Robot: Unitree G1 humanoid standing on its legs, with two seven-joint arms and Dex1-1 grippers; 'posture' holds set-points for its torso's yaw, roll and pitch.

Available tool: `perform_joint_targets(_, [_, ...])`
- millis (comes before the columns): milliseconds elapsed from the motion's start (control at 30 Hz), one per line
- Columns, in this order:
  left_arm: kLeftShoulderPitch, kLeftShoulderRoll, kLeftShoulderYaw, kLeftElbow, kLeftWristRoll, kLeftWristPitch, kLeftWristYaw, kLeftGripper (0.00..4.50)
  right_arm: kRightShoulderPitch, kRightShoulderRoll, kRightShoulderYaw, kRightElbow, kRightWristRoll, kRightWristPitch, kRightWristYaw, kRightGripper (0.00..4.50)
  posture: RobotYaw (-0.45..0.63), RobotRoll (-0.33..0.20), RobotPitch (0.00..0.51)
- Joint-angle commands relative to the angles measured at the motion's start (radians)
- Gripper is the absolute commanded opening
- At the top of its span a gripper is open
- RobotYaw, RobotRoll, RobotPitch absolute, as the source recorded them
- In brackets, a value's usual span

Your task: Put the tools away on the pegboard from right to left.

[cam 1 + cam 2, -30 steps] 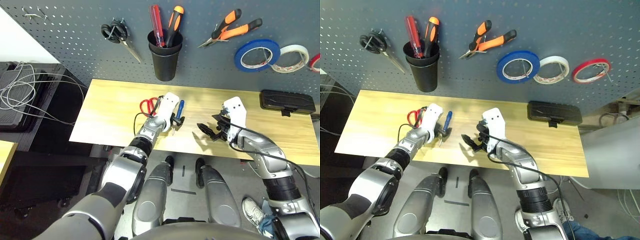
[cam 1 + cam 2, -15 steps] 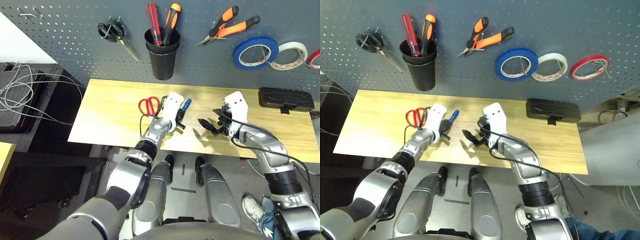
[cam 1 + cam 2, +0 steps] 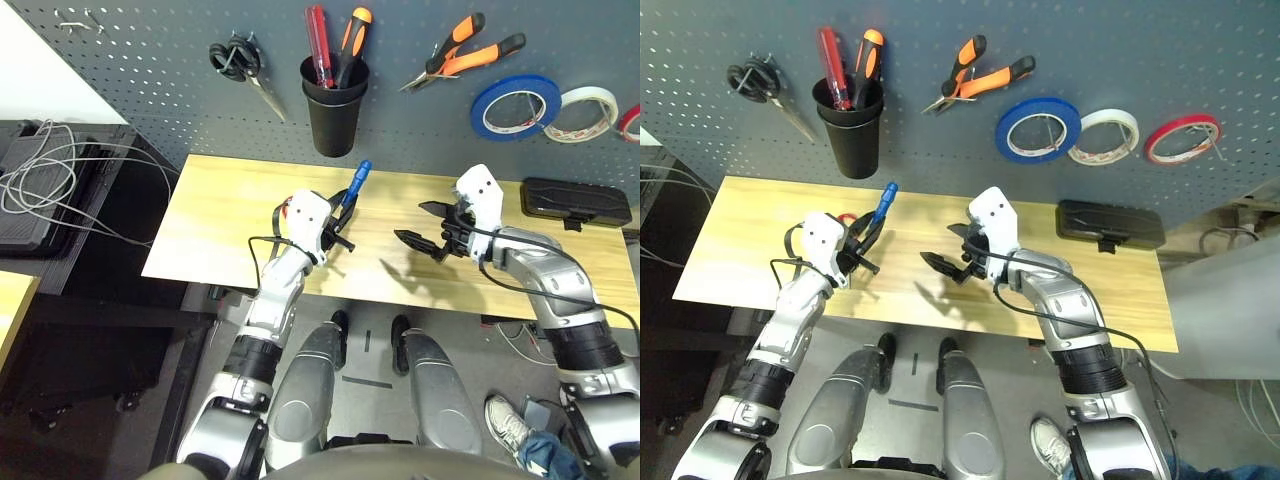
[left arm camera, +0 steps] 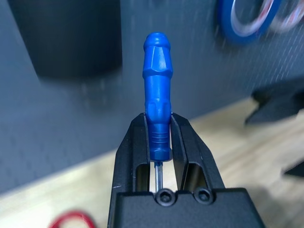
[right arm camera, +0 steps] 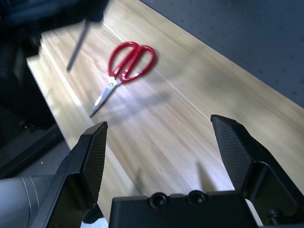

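The left hand (image 4: 158, 142) is clamped on the small blue-handled screwdriver (image 3: 352, 185), lifted off the table (image 3: 230, 200) with the handle tilted up toward the pegboard (image 3: 150, 80), below the black cup (image 3: 334, 115). The right hand (image 5: 166, 147) hovers over the middle of the table with its fingers spread wide and nothing between them. The red-handled scissors (image 5: 124, 71) lie flat on the table, blades pointing toward its front edge. On the pegboard hang the orange-and-black-handled needle-nose pliers (image 3: 462, 55), and to their right the blue tape roll (image 3: 515, 107). A red-handled and an orange-and-black screwdriver stand in the cup, with the black-handled scissors (image 3: 240, 65) hanging to its left.
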Motion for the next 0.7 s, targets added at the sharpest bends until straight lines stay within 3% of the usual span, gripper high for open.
perform_joint_targets(33, [0.021,0.020,-0.027,-0.106,-0.044,0.025,-0.058,0.52,-0.002,0.003,0.019,-0.004,0.003,-0.034,0.023,4.50,0.05,0.000,0.284])
perform_joint_targets(300, [-0.101,0.021,-0.004,-0.204,-0.101,0.066,-0.057,0.52,-0.047,0.038,0.007,0.021,0.007,-0.099,0.026,4.50,0.06,0.000,0.288])
perform_joint_targets(700, [-0.431,-0.002,0.150,-0.169,-0.222,0.192,0.060,0.52,-0.097,0.077,0.020,0.037,0.008,-0.161,0.041,4.50,0.08,0.000,0.302])
